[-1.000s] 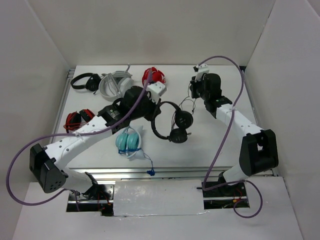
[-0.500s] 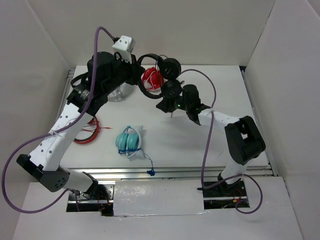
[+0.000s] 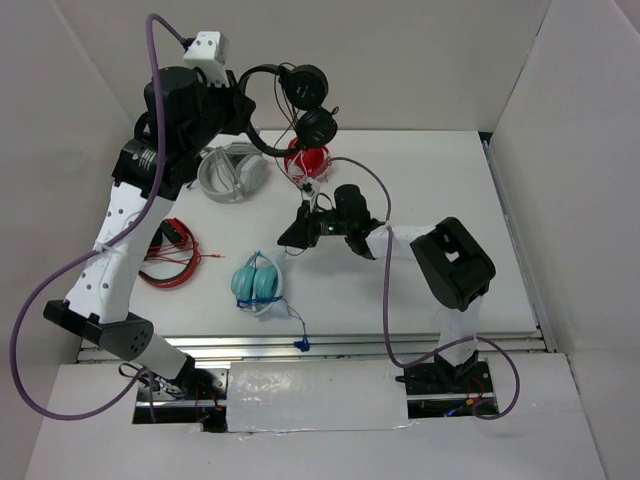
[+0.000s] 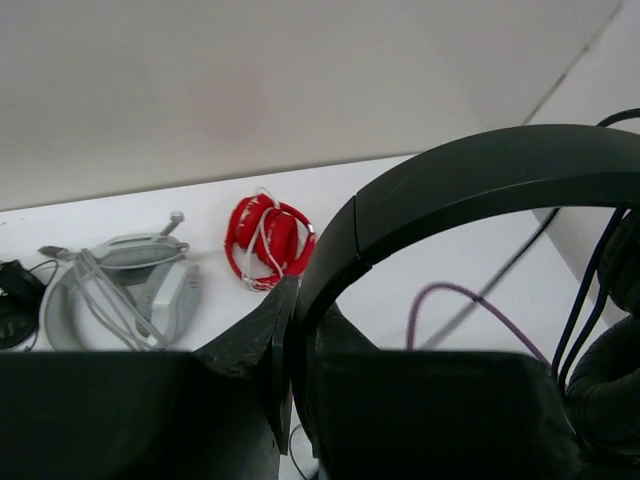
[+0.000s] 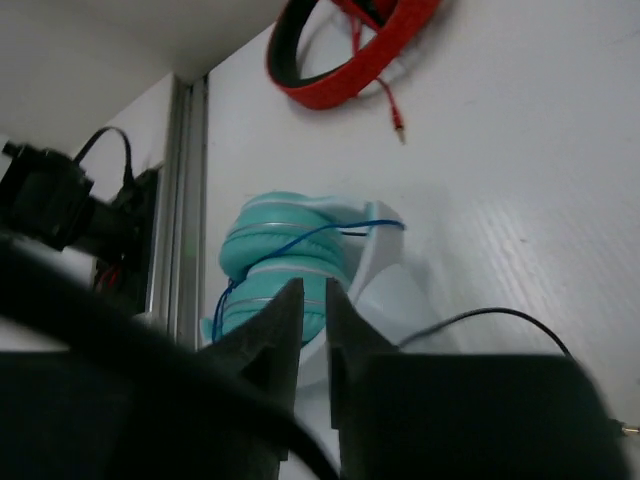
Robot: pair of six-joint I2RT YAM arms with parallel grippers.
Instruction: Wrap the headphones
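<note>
My left gripper is raised high at the back left and is shut on the thin headband of the black headphones. The two round earcups hang to its right. The left wrist view shows the headband clamped between my fingertips. The thin black cable drops from the earcups to my right gripper, which is low over the table. In the right wrist view the jaws are almost closed. The cable comes out from behind the right finger, and a blurred dark strand crosses the lower left.
Teal headphones with a blue cable lie just beyond the right fingertips. Red-and-black headphones lie at the left. Grey headphones and red headphones lie at the back, both also in the left wrist view.
My left arm has lifted the black headphones from table centre up and to the back left. My right gripper has swung from the back right to the centre, down near the teal headphones.
</note>
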